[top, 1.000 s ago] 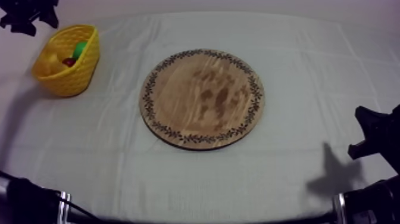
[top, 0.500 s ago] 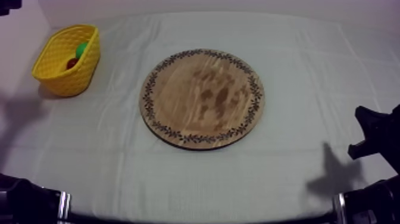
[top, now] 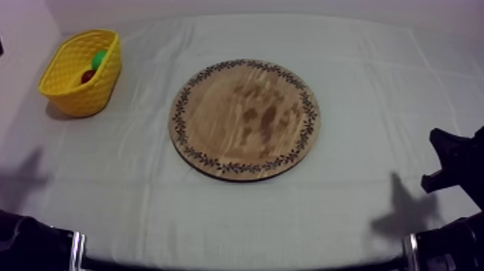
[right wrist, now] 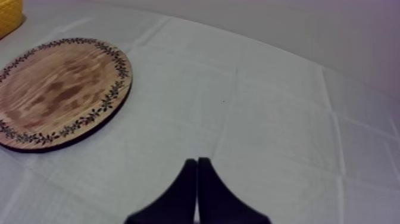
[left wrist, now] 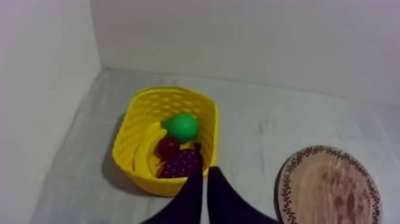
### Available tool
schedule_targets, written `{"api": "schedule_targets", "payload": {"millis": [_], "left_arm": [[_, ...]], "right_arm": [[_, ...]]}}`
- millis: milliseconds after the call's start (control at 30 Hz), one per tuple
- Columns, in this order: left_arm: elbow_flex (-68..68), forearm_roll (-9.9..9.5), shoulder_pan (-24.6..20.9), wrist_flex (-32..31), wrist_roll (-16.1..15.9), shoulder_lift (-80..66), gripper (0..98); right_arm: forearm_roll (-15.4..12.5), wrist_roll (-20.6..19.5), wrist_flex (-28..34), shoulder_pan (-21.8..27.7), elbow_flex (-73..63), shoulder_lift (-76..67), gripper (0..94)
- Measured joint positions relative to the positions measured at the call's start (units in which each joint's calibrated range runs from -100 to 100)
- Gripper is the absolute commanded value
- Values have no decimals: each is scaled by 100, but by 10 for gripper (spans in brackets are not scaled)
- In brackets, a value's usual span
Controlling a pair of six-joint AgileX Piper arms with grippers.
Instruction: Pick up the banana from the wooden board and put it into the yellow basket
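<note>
Task looks done: banana [left wrist: 144, 154] lies inside the yellow basket [left wrist: 172, 90] at far left, wooden board [top: 245, 119] bare. My left gripper [left wrist: 206, 179] and right gripper [right wrist: 197, 170] are both pinched together on nothing; 0 steps left.

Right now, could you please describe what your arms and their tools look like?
The left tool and the right tool each have two smooth black fingers tapering to narrow tips. The left arm and the right arm are black, each with a pale metallic band.
</note>
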Motion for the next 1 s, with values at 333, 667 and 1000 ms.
{"api": "schedule_targets", "payload": {"millis": [333, 667, 1000], "left_arm": [[2652, -14, -60, -1381, 77, -1741, 0], [4250, -68, -11, -1395, 134, -2902, 0], [5022, -109, -115, -2552, 30, -3588, 1]], "right_arm": [[0, 2, 0, 0, 0, 0, 5], [0, 4, -8, 0, 0, 0, 4], [0, 5, -8, 0, 0, 0, 4]]}}
